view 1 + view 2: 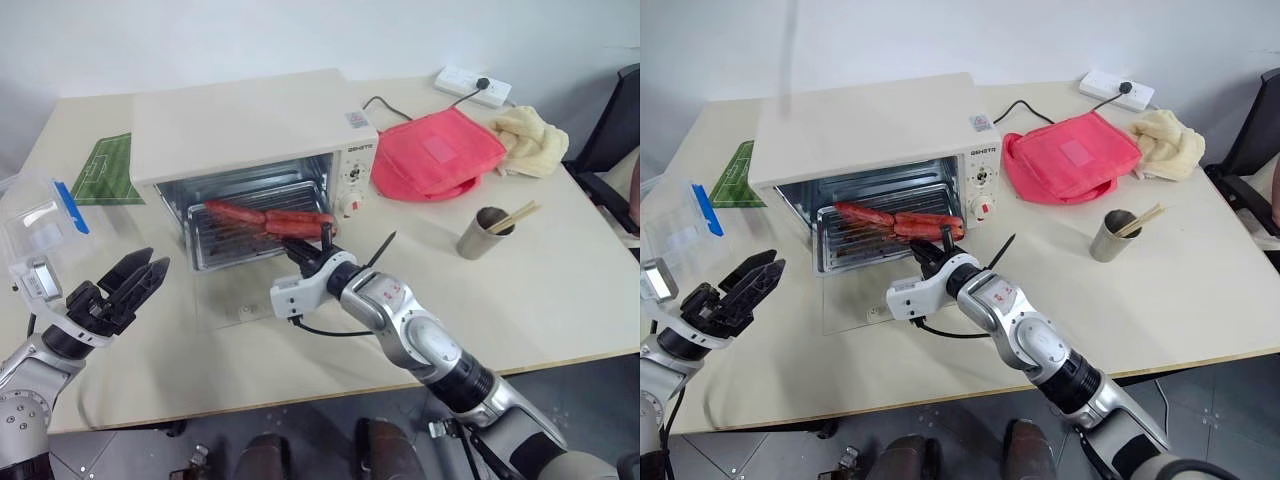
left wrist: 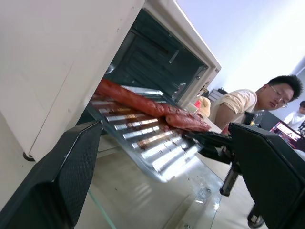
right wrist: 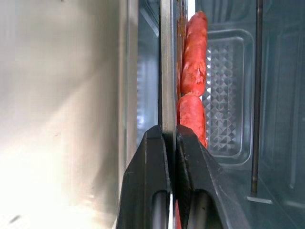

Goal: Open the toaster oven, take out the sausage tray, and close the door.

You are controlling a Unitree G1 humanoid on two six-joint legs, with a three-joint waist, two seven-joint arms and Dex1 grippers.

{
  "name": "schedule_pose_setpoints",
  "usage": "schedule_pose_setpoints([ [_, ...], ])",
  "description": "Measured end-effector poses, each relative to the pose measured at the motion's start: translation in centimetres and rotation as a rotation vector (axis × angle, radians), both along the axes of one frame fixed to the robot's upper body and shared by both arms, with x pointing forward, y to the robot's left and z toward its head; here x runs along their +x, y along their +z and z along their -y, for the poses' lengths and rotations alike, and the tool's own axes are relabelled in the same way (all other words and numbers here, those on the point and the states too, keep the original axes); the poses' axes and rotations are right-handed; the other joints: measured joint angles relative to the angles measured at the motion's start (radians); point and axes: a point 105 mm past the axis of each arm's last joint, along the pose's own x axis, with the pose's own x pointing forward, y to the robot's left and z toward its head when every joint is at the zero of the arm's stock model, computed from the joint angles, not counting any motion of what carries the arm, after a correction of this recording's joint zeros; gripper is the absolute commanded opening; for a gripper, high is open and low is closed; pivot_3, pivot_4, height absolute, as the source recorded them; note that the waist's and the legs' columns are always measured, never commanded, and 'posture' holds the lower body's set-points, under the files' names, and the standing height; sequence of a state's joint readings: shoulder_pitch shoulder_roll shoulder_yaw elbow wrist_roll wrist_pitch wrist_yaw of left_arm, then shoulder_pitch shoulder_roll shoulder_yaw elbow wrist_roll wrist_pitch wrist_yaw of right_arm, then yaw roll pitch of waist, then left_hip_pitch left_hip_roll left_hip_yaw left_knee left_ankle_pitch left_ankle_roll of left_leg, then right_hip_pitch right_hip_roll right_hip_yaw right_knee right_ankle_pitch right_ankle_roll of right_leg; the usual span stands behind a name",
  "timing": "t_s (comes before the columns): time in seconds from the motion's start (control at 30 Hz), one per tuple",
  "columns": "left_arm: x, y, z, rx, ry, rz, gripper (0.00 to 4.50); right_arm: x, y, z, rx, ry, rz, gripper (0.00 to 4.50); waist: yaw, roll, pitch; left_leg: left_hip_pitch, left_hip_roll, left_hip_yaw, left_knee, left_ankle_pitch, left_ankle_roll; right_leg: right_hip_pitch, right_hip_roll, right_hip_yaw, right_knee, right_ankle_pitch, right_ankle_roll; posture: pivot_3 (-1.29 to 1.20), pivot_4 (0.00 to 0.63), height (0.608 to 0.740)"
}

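The cream-white toaster oven (image 1: 240, 125) stands open on the table. Its glass door (image 1: 225, 298) lies flat in front of it. The silvery sausage tray (image 1: 232, 242), carrying red sausages (image 1: 270, 217), sticks partway out of the oven over the door. My right gripper (image 1: 318, 250) is shut on the tray's front right edge. In the right wrist view its fingers (image 3: 190, 162) pinch the thin metal rim (image 3: 167, 71). My left gripper (image 1: 140, 280) hangs open to the left of the door, apart from the tray, holding nothing.
A clear plastic box with a blue clip (image 1: 40, 215) and a green mat (image 1: 105, 170) lie at the left. Right of the oven are a red pouch (image 1: 435, 150), a yellow cloth (image 1: 528, 138), a metal cup with chopsticks (image 1: 485, 232) and a power strip (image 1: 470, 85). A person (image 2: 248, 102) sits beyond the table.
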State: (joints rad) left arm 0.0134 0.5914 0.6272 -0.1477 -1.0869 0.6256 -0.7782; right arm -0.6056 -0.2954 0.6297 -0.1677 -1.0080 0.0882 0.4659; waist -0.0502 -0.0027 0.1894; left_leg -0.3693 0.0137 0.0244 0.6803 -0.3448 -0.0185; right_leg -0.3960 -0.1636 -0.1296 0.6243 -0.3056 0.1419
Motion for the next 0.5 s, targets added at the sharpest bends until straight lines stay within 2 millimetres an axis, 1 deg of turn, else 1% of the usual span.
schedule_pose_setpoints([
  [0.2,0.2,-0.2,0.4,-0.012,-0.029,-0.023,4.5,-1.0,-0.4,0.5,0.011,0.011,-0.038,0.01,0.004,0.0,0.0,0.0,0.0,0.0,0.0,0.0,0.0,0.0,0.0,0.0,0.0,0.0,0.0,0.0,0.15,0.74],
  [0.33,0.2,-0.4,0.7,-0.02,-0.052,-0.043,4.5,-1.2,-1.1,0.8,0.002,0.019,-0.078,0.01,0.006,0.0,0.0,0.0,0.0,0.0,0.0,0.0,0.0,0.0,0.0,0.0,0.0,0.0,0.0,0.0,0.15,0.74],
  [0.5,-0.1,-0.8,1.1,-0.051,-0.084,-0.087,4.5,-1.7,-0.5,2.0,-0.014,0.037,-0.048,0.01,0.016,0.0,0.0,0.0,0.0,0.0,0.0,0.0,0.0,0.0,0.0,0.0,-0.001,0.0,0.0,0.0,0.15,0.74],
])
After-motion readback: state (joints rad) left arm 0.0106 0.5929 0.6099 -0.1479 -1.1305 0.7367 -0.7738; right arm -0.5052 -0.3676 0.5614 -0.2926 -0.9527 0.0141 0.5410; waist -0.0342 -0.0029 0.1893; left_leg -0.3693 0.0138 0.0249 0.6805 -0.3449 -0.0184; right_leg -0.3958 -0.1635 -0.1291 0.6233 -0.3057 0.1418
